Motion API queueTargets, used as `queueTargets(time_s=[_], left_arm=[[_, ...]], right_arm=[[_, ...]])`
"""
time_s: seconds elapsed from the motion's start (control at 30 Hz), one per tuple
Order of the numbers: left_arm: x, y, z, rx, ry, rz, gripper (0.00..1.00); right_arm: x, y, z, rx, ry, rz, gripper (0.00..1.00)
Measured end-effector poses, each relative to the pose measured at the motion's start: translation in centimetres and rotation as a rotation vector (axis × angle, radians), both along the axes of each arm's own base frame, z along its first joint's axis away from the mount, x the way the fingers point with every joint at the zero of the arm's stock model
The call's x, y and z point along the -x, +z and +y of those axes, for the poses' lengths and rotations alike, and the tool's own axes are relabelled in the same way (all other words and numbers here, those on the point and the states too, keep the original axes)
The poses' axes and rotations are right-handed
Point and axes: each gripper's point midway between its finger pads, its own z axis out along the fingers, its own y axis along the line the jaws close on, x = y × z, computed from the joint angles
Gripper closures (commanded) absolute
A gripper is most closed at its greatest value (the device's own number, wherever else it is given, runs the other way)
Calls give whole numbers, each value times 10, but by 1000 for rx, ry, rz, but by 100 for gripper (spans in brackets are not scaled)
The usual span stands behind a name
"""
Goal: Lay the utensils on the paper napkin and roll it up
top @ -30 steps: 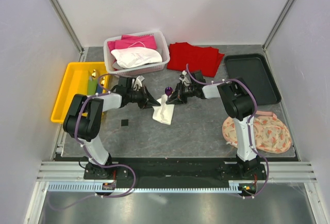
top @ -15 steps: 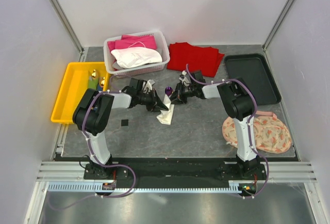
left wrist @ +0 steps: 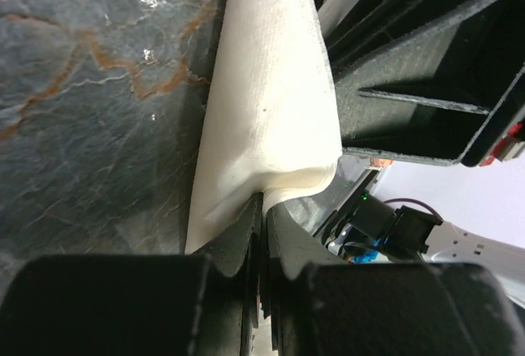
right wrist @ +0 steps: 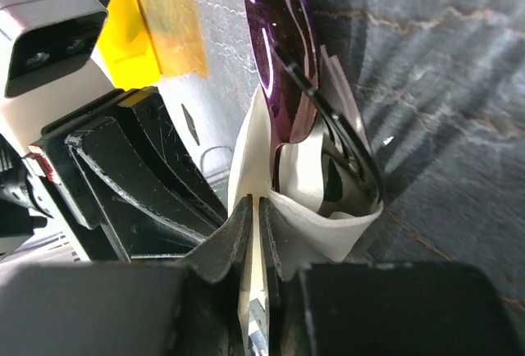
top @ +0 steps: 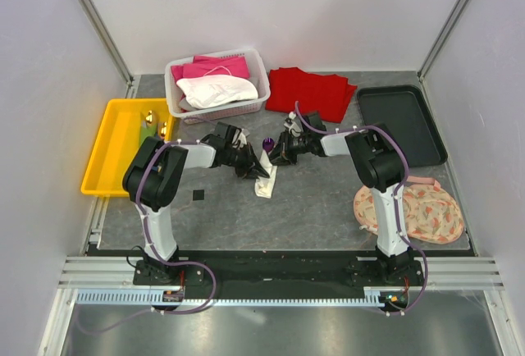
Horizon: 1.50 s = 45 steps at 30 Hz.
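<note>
Dark grey worktop (top: 312,200) with pale marble-like veins, enclosed on three sides by plain, pale lilac-white walls (top: 271,11). Slim aluminium posts (top: 94,20) rise at both back corners. A ribbed metal rail (top: 82,274) borders the near edge, with a brushed steel surface (top: 271,327) below. The light is soft and even.

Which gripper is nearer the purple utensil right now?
Right. The right gripper pinches the napkin right beside the purple utensil, which sits in the fold. The left gripper pinches the napkin farther off, and its camera shows no utensil.
</note>
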Motion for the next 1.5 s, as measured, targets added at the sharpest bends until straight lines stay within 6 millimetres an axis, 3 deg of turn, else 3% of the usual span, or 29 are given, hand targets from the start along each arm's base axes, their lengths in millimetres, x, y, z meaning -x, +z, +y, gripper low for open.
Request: queueTargets(time_s=[0.53, 0.9, 1.07, 1.5], left_arm=[[-2, -3, 4, -50, 6, 10, 94], [-2, -2, 4, -44, 4, 12, 98], [-2, -2, 4, -42, 3, 11, 98], [-2, 1, 3, -37, -7, -7, 98]], right_arm=[[-4, 5, -2, 72, 24, -14, 81], [-23, 12, -32, 105, -41, -13, 80], [-22, 16, -29, 99, -36, -31, 81], [-21, -1, -19, 66, -48, -3, 84]])
